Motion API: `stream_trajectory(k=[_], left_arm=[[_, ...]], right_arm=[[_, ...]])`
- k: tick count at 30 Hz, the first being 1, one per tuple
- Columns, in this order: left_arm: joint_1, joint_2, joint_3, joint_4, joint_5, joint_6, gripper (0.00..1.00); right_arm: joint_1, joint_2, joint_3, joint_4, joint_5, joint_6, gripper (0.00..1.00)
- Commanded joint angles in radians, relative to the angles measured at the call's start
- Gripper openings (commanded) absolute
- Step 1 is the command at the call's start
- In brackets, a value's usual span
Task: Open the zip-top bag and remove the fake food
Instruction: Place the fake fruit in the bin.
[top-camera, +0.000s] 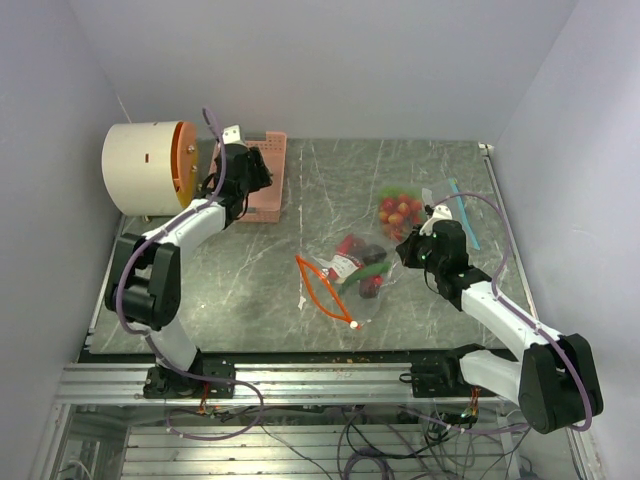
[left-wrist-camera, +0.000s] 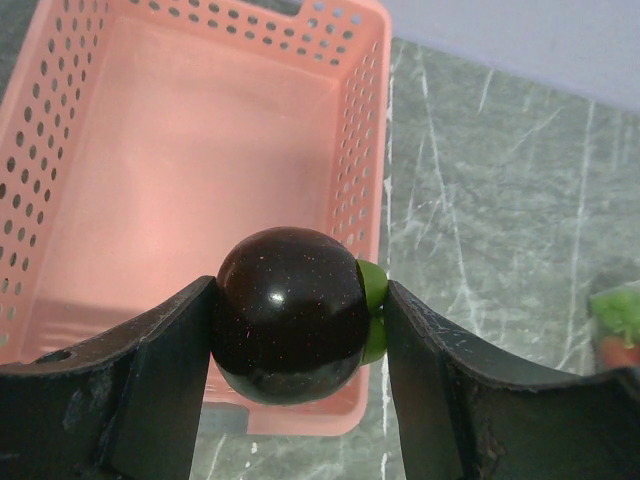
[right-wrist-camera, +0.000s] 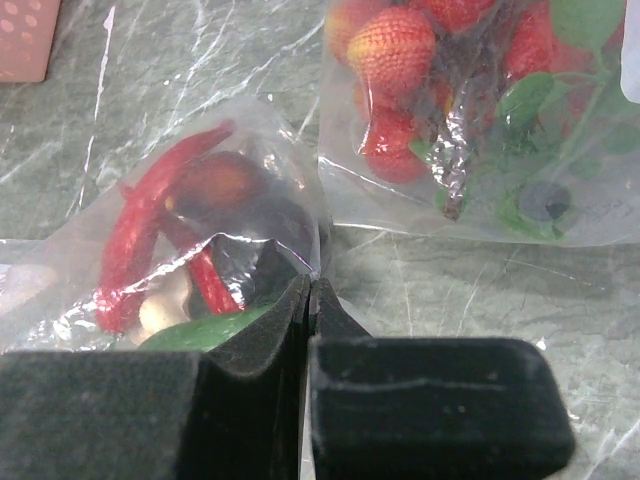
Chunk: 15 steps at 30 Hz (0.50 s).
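Grey marbled table (top-camera: 330, 180) carries a pink basket (top-camera: 272, 192), a zip-top bag (top-camera: 350, 278) and a bag of strawberries (top-camera: 400, 210)

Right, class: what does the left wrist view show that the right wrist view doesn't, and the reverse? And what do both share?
Only the left wrist: the left gripper clamped on a dark purple fruit over the pink basket. Only the right wrist: the right gripper shut on the zip-top bag, which holds red chillies. Both: the marbled table and the pink basket, though the right wrist catches only its corner.
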Motion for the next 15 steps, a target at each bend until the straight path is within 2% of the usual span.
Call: stream_trajectory(k=[1,3,9,15], left_arm=[[0.002,0.041,0.029,0.010,-0.017,0.040,0.60],[0.004,0.053,0.041,-0.009,-0.024,0.035,0.75],[0.004,-0.004,0.012,-0.023,-0.044,0.030,0.99],[-0.002,-0.144,-0.100,-0.021,0.050,0.000,0.99]], right_arm=[[-0.004,0.014,0.010,0.038,0.000,-0.016,0.00],[-0.004,0.016,0.010,0.039,-0.003,-0.016,0.00],[-0.004,0.018,0.012,0.038,-0.001,-0.018,0.00],[-0.004,0.023,0.014,0.041,0.005,-0.009,0.00]])
